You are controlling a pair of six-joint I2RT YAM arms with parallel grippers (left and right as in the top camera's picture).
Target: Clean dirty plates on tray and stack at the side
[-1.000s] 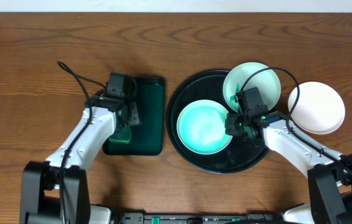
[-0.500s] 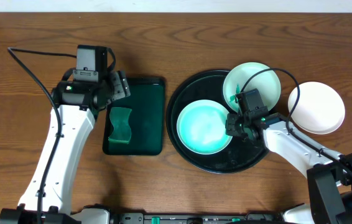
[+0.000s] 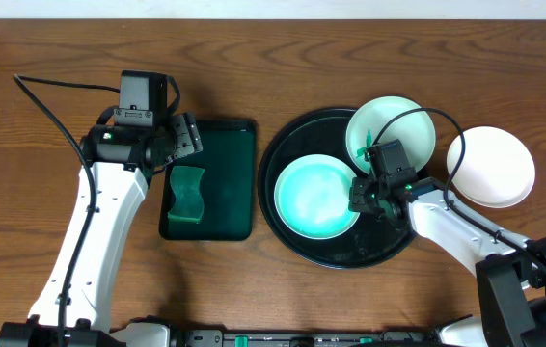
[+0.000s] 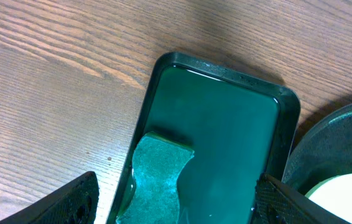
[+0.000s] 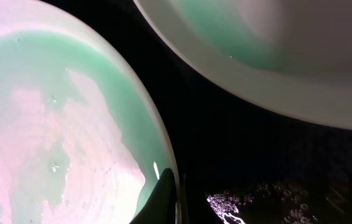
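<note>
Left gripper (image 3: 182, 145): jaws wide apart, empty, above the upper left of the green tray (image 3: 230, 154) with its sponge (image 3: 187, 193). Right gripper (image 3: 360, 194): fingers closed at the right rim of the mint plate (image 3: 313, 198) in the black tray (image 3: 336, 255), centre right. Second plate (image 3: 394, 125) lies on the tray's upper rim, and white plate (image 3: 490, 166) lies outside it, far right.

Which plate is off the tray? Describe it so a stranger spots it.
Find the large round black tray right of centre. Beside its right edge, on bare wood, lies one plate. It is plain white; the two plates on the tray are tinted mint.
</note>
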